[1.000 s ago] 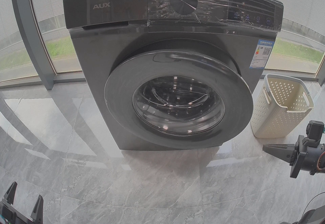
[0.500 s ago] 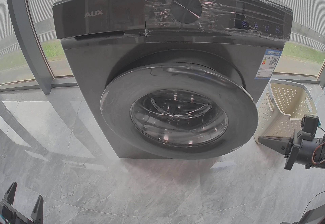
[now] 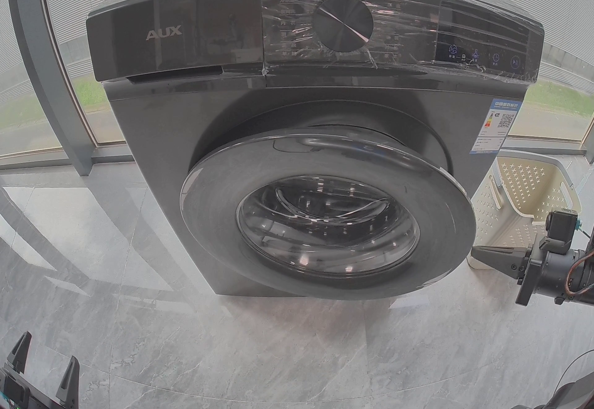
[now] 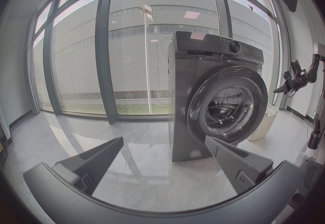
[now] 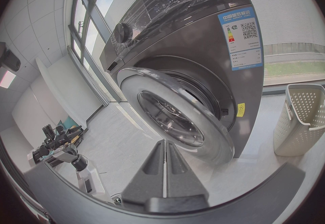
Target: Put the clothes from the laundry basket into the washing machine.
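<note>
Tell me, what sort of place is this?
Probably a test or showroom space, not a home laundry: a washing machine stands on a polished stone-look floor before floor-to-ceiling windows facing another building, plastic film covers its control panel, and a laundry basket sits beside it.

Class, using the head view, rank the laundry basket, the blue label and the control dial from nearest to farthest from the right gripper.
1. Laundry basket, beside the right gripper.
2. Blue label, on the washing machine, upper right.
3. Control dial, top centre.
</note>
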